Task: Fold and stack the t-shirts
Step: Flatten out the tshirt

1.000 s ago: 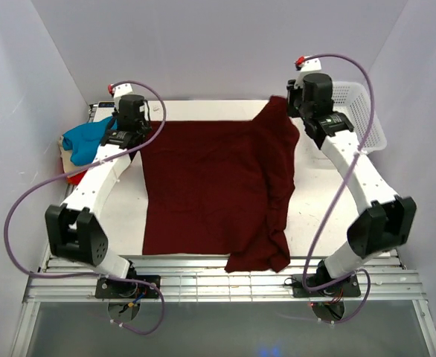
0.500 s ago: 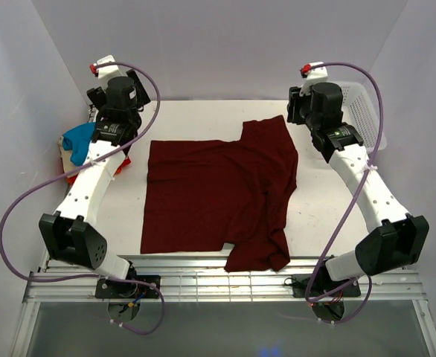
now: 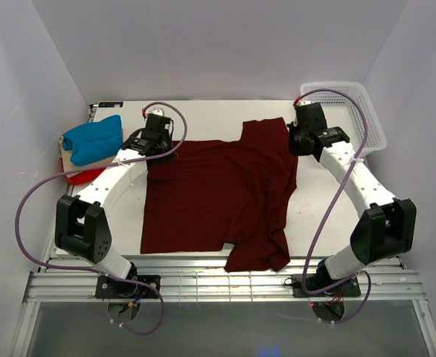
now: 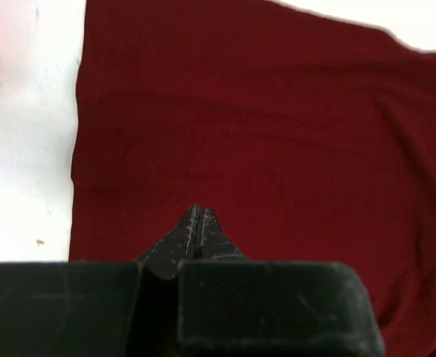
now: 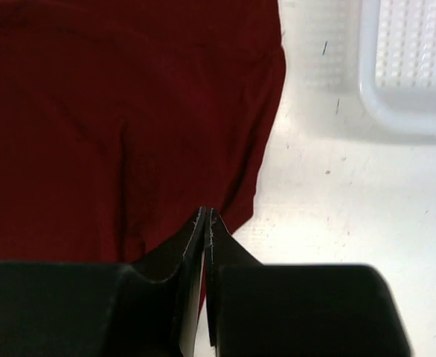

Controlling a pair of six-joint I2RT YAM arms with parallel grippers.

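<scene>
The dark maroon t-shirt (image 3: pixel 218 197) lies spread on the white table, its right side folded over and bunched toward the near edge. My left gripper (image 3: pixel 158 143) is shut, its tips (image 4: pixel 198 213) well above the shirt's far left corner. My right gripper (image 3: pixel 300 140) is also shut, its tips (image 5: pixel 207 213) well above the shirt's far right edge (image 5: pixel 263 149). I see no cloth between either pair of jaws. At the far left, a folded blue t-shirt (image 3: pixel 91 139) rests on a beige one (image 3: pixel 65 154) above a red-orange one (image 3: pixel 84 176).
A white mesh basket (image 3: pixel 352 111) stands at the far right corner, its rim (image 5: pixel 396 119) just beyond my right gripper. Bare white table (image 5: pixel 352 193) shows between the shirt and the basket. Purple cables loop from both arms.
The shirt's far right corner, held raised a second ago, now lies flat. Both grippers have come from the far edge down to well above the shirt's far corners and closed.
</scene>
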